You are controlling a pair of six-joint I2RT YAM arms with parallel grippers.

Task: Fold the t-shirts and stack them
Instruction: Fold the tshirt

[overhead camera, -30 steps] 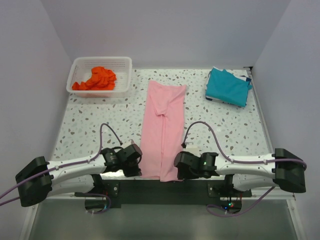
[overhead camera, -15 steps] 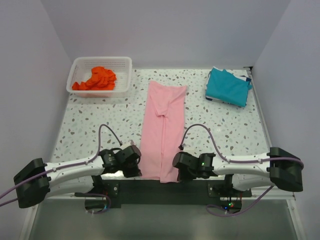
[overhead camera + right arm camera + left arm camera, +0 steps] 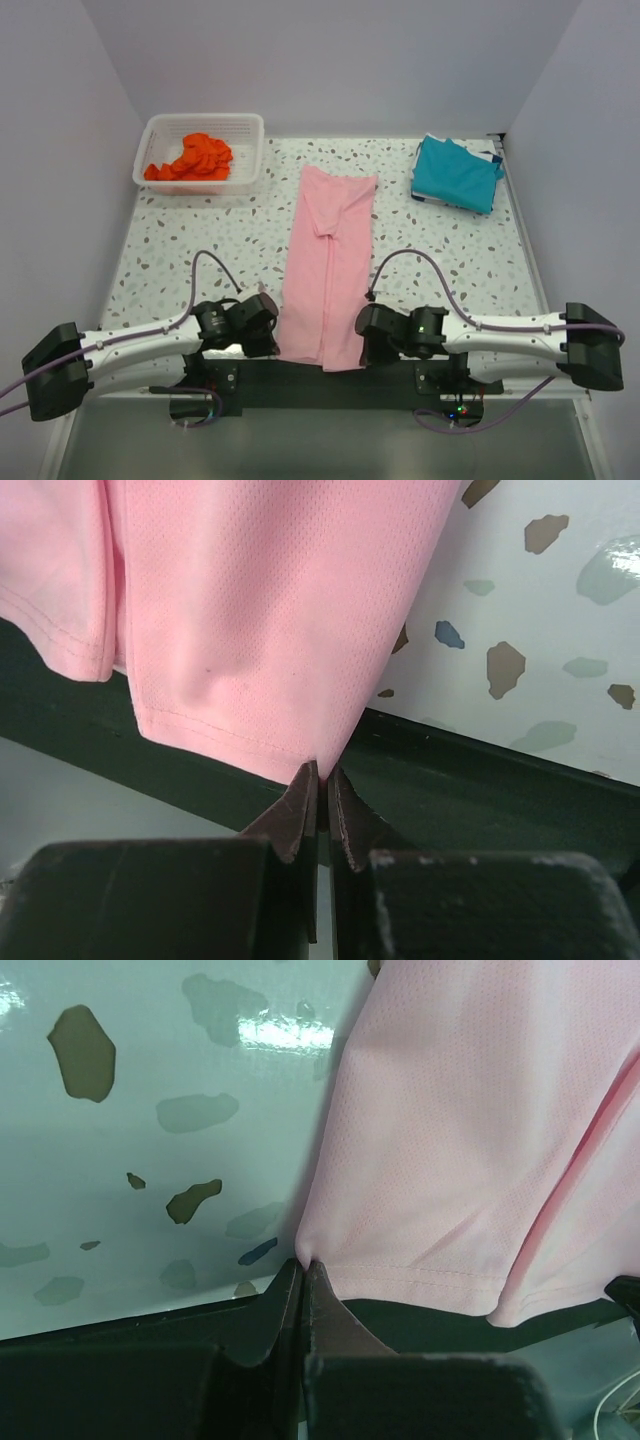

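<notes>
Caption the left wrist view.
Left gripper shut on a hem corner of the pink t-shirt at the speckled table edge.

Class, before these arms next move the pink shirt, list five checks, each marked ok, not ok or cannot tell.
1. Left jaws shut on the near-left hem corner of the pink shirt: ok.
2. Right jaws shut on its near-right corner: ok.
3. Shirt lies as one long strip on the table: ok.
4. Teal shirt and basket clear of the strip: ok.
5. Every layer caught in each pinch: cannot tell.
</notes>
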